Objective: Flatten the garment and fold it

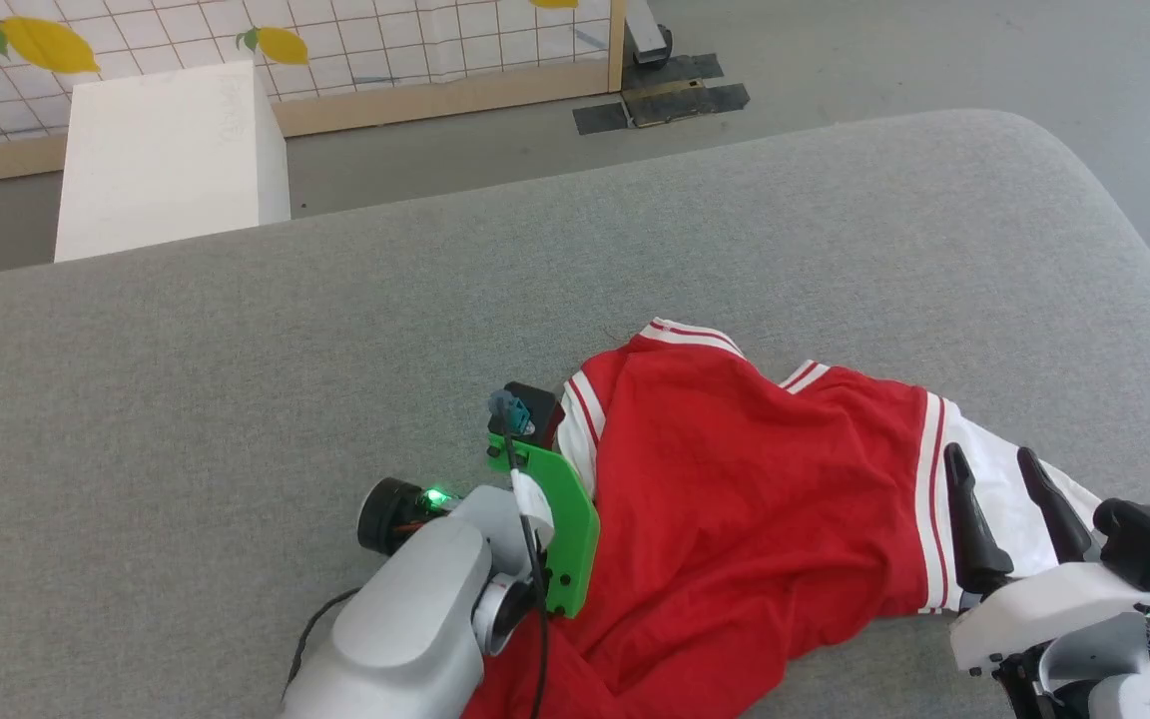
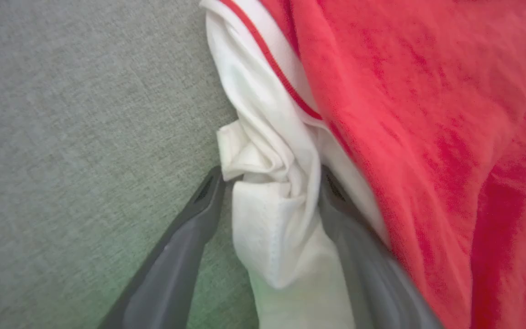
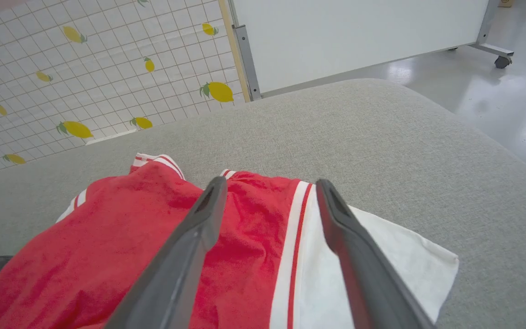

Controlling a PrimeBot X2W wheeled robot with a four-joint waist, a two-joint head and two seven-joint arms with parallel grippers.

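The grey cloth-covered worktop point(image 1: 335, 330) is the biggest thing here, rounded at its far right corner. One garment point(image 1: 735, 499) lies on it, rumpled, near the robot and to the right of the middle. It is red side up, with white red-striped trim along its edges and a white flap spread flat at its right end.

Beyond the worktop, the head view shows one white block point(image 1: 171, 150) standing on the floor. Behind it is a tiled lemon-print screen point(image 1: 335, 30), and to the right a dark plate point(image 1: 660, 95) lies flat on the floor. The right wrist view shows more of that screen point(image 3: 85, 68), and beside it a white board point(image 3: 359, 36) on a wheeled foot point(image 3: 502, 61), which the head view crops.

There are two arms, each with one tool of two dark fingers. In the head view the left arm's green bracket point(image 1: 565, 529) lies against the garment's left edge and covers the fingers. The left wrist view shows the left tool point(image 2: 270, 187) spread wide on the grey cloth, with a bunched white fold of the garment point(image 2: 427, 137) between its fingers. The fold touches the finger point(image 2: 336, 201) on the red side, and I cannot tell if it touches the other.

The right tool point(image 1: 990, 459) also stands wide, over the garment's right end. In its own view the right tool point(image 3: 271, 185) straddles the striped trim, one finger over the red cloth point(image 3: 107, 251) and one over the white. It does not touch the cloth.
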